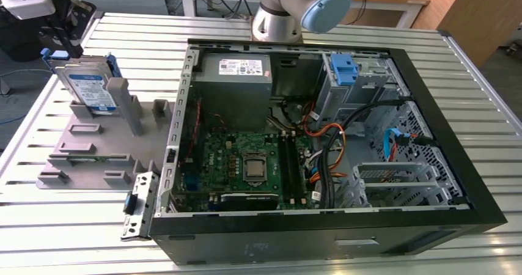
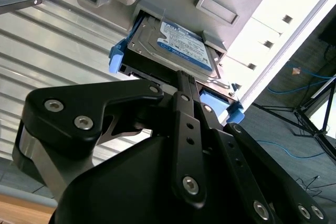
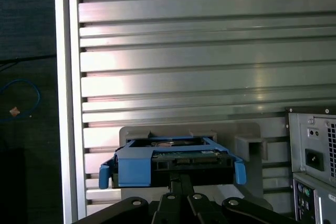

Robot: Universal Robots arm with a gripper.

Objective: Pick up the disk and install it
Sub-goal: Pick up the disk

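Observation:
The disk (image 1: 88, 87) is a silver drive with a blue-and-white label and blue side rails. It stands on edge in a slot of the grey holder (image 1: 90, 146) at the exterior view's left. My gripper (image 1: 65, 43) hangs right above the disk's top edge. In both wrist views the disk (image 2: 176, 45) (image 3: 173, 163) still sits in the holder's slot. My gripper (image 2: 184, 85) (image 3: 181, 181) reaches the middle of the disk's near edge between the blue rails.
An open computer case (image 1: 456, 165) lies on the slatted metal table (image 1: 73, 226) at the exterior view's right, holding a motherboard (image 1: 249, 165), a grey power supply (image 1: 236, 70), a blue latch (image 1: 345, 70) and cables. The arm's base (image 1: 282, 12) stands behind the case.

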